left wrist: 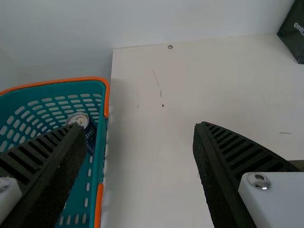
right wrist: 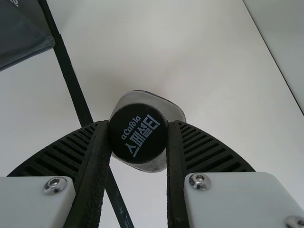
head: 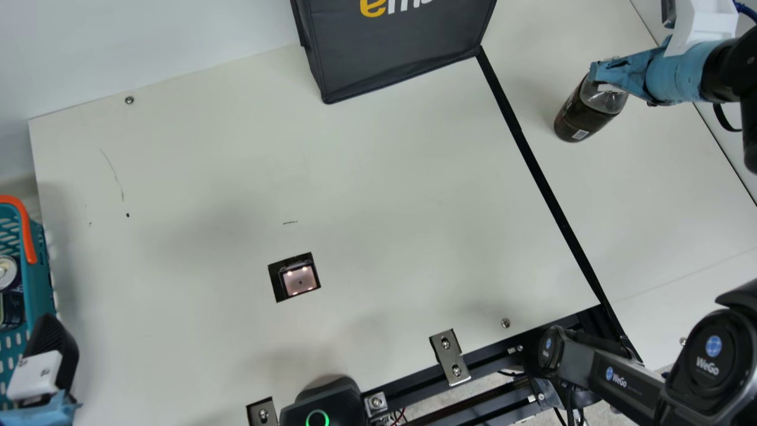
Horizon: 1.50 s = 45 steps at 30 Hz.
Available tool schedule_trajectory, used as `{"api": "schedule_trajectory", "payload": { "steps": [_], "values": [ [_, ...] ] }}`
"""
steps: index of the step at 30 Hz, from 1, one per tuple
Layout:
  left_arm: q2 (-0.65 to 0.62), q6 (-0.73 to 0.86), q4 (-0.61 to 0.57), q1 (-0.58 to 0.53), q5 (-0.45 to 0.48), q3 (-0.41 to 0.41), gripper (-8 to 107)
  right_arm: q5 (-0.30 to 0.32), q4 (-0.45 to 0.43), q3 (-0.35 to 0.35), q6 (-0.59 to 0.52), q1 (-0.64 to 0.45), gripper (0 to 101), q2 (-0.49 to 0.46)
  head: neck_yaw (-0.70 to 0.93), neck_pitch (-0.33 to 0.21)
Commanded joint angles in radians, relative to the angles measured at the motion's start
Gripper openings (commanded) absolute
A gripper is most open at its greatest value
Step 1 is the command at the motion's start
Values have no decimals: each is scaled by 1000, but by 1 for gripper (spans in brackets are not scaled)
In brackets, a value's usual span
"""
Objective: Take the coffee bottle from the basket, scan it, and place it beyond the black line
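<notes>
Right pincer (head: 609, 78), upper right of the main view: pressed in on the cap (right wrist: 137, 133) of the coffee bottle, one ribbed finger against each side. Cap black, with pale lettering in two scripts across its top.

Coffee bottle (head: 582, 118), upper right of the main view, directly below the pincer: dark contents, clear shoulder, dark label with small print and a white barcode patch (head: 580, 135) low on its side. Located beyond the black line (head: 556, 204), on the side away from the scanner. Whether its base meets the table: cannot tell.

Bag (head: 390, 53), top centre: dark grey fabric, bearing large yellow and white letters; its lower corner at the upper end of the line.

Scanner (head: 300, 281), left of centre, set in a dark square opening in the table (head: 384, 195); window lit pinkish.

Left pincer (head: 52, 343), lower left corner, near the basket: spread wide, nothing between the two ribbed fingers in the left wrist view.

Basket (head: 40, 260), left edge: teal, perforated, orange trim. Contents include a dark blue can (left wrist: 80, 121), silver top, pale lettering on its side.

Arm segments (head: 630, 378), lower right: black and grey, with white lettering and round blue emblems.
</notes>
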Motion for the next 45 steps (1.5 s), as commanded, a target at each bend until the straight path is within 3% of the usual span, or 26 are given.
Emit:
{"api": "schedule_trajectory", "payload": {
  "steps": [1, 17, 32, 45],
  "values": [
    [0, 0, 0, 0, 0, 0, 90, -3, 0, 4, 2, -2, 38, -1, -2, -27],
    [0, 0, 0, 0, 0, 0, 90, -4, 19, 3, 0, -9, 91, -9, -2, -27],
    [0, 0, 0, 0, 0, 0, 90, 28, 59, -58, -13, 27, 91, -34, -2, -27],
    [0, 0, 0, 0, 0, 0, 90, 43, 61, -97, 33, 167, 91, -66, -2, -27]
  ]
}}
